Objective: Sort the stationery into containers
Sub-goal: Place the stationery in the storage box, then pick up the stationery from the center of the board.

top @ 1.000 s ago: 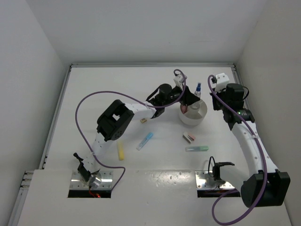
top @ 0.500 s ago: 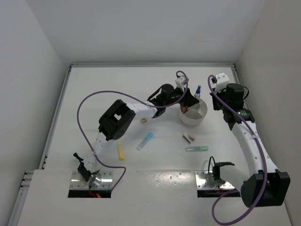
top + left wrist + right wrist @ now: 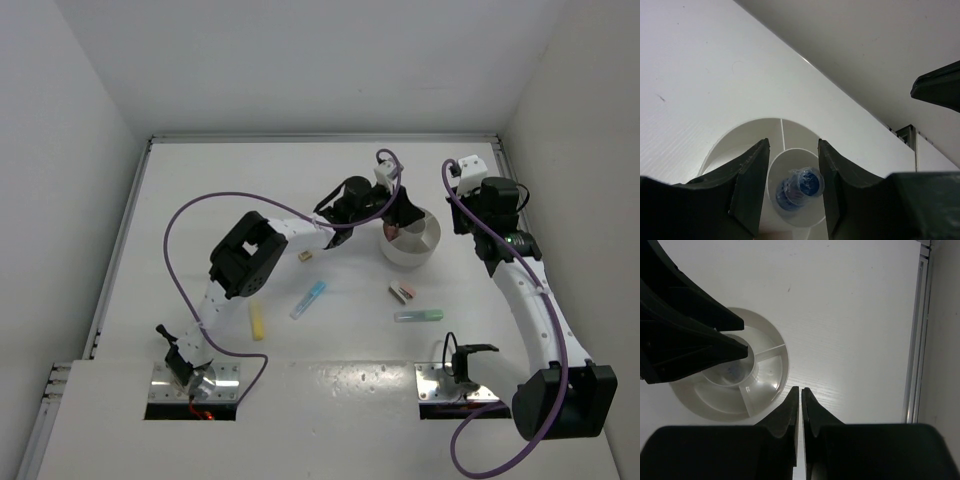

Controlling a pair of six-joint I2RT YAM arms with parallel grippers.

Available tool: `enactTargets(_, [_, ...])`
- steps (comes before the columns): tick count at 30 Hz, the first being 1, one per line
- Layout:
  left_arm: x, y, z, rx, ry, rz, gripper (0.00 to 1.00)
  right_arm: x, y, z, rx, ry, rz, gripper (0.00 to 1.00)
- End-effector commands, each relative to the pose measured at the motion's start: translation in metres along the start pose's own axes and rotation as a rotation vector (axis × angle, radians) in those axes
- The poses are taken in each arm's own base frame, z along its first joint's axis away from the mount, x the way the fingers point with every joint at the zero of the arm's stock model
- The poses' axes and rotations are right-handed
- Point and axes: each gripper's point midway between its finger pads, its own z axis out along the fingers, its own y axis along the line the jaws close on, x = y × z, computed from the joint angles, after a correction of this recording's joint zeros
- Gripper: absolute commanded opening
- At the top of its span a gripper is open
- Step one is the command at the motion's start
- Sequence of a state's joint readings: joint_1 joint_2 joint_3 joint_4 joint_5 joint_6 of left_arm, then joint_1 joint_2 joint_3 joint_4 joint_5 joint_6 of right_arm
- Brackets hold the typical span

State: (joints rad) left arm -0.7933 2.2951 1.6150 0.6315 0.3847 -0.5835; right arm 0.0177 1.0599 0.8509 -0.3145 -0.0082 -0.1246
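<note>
My left gripper (image 3: pixel 400 216) hangs over the round white dish (image 3: pixel 420 252) with its jaws apart. In the left wrist view a clear blue-capped bottle (image 3: pixel 801 187) sits in the dish's round middle compartment (image 3: pixel 790 157), between the fingers (image 3: pixel 752 170), with a gap on each side. A pink item (image 3: pixel 392 230) shows in the dish. My right gripper (image 3: pixel 800 390) is shut and empty, just right of the dish (image 3: pixel 767 385). On the table lie a tan block (image 3: pixel 305 256), a blue stick (image 3: pixel 309 298), a yellow stick (image 3: pixel 256 321), brown-pink blocks (image 3: pixel 402 292) and a green stick (image 3: pixel 418 315).
White walls enclose the table on the left, back and right. The right wall's rail (image 3: pixel 914 340) runs close to my right gripper. A purple cable (image 3: pixel 190 215) loops over the left arm.
The left jaws have spread apart and let go of the bottle, which now sits in the dish's centre. The bottle no longer sticks up above the gripper in the top view. The right arm stayed put.
</note>
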Motion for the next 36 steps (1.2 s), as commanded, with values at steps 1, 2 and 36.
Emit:
enactTargets(1, [-0.021,-0.016,0.005,0.037,-0.044,0.048,0.49,-0.013,-0.002,0.000,0.012,-0.051,-0.006,0.05])
enactTargets(2, [-0.019,-0.015,0.005,0.033,-0.036,0.045,0.49,-0.013,-0.002,0.000,0.012,-0.051,-0.006,0.05])
enactTargets(36, [-0.046,0.158,-0.307,-1.395,-0.220,-0.700,0.63,-0.010,0.006,0.002,-0.033,-0.041,-0.006,0.05])
